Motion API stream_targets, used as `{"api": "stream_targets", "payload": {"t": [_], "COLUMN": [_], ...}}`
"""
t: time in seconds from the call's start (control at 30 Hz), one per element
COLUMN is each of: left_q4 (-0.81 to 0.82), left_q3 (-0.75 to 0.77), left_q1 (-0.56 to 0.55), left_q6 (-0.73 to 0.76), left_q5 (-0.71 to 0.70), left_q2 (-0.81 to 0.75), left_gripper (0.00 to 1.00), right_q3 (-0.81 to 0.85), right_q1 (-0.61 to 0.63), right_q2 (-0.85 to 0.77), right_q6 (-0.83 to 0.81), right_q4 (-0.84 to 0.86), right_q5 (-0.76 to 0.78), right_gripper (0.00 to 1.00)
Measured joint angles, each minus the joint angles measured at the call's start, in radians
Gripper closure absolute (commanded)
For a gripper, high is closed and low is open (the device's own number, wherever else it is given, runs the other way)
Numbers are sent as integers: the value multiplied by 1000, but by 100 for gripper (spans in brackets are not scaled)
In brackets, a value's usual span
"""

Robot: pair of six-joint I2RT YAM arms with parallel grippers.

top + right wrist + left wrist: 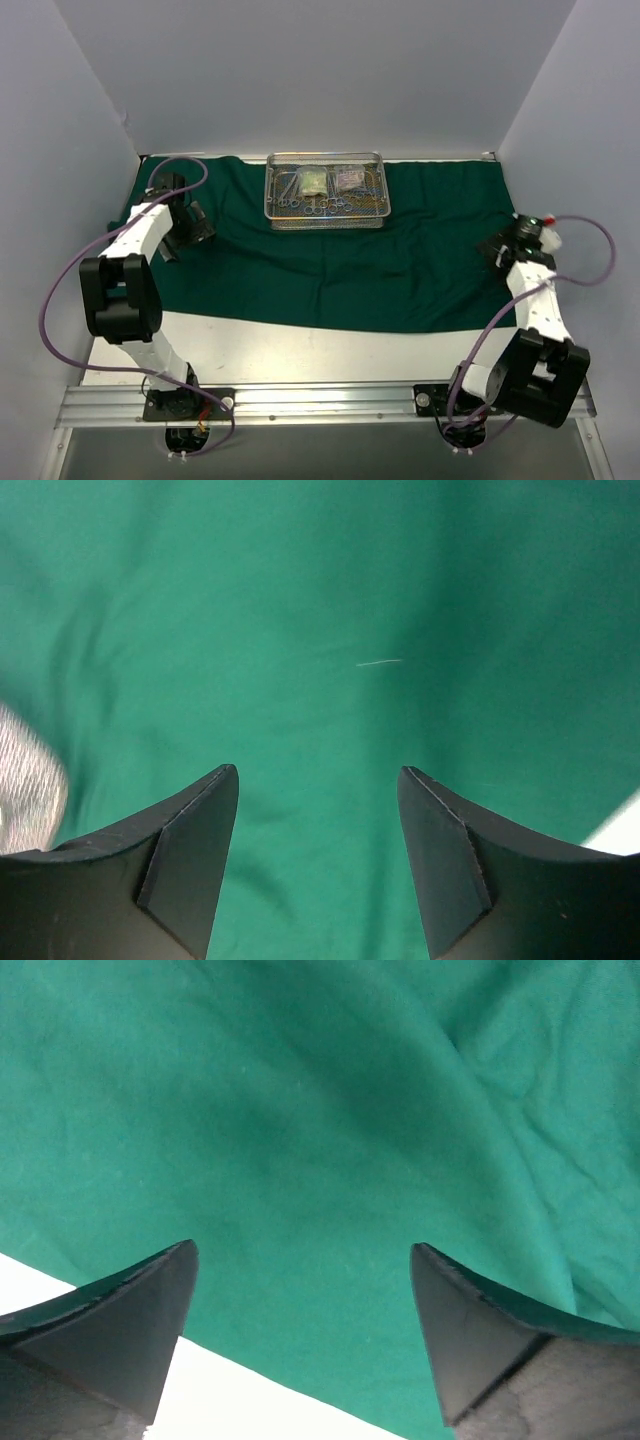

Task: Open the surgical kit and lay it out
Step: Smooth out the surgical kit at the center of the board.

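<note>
The dark green cloth wrap [330, 270] lies spread flat across the white tabletop [300, 350], reaching from the left side to the right. It looks soft and limp, prone to bunch and drag, so a pinch at an edge or corner should serve best. On its far middle stands the rectangular silver wire-mesh tray [270, 190] - stiff and probably light, best taken by its rim. Inside lie small steel scissor-handled clamps [315, 203], likely slick and quick to tangle, and two small clear pouches [313, 180], flimsy and flat.

The left arm [140, 232] reaches forward to the cloth's left edge, wrist tipped down; its jaws are spread wide with nothing between them. The right arm [535, 295] is stretched toward the cloth's right edge - its jaws stand parted over bare cloth, gripping nothing.
</note>
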Motion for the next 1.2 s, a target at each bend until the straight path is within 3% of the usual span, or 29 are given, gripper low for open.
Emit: {"api": "stream_targets", "payload": {"t": [0.2, 0.63, 0.97, 1.2], "left_q4": [13, -18, -68, -115], "left_q3": [56, 6, -66, -133], "left_q1": [0, 6, 22, 33], "left_q6": [6, 43, 63, 61], "left_q5": [-19, -16, 4, 5], "left_q2": [124, 190, 155, 107], "left_gripper": [9, 12, 11, 11], "right_q3": [130, 252, 338, 345], "right_q1": [391, 980, 1217, 1299], "right_q2": [198, 442, 646, 649], "right_q6": [-82, -246, -375, -399], "right_q4": [69, 158, 156, 126], "right_q5": [-6, 21, 62, 64], "right_gripper": [40, 40, 40, 40]}}
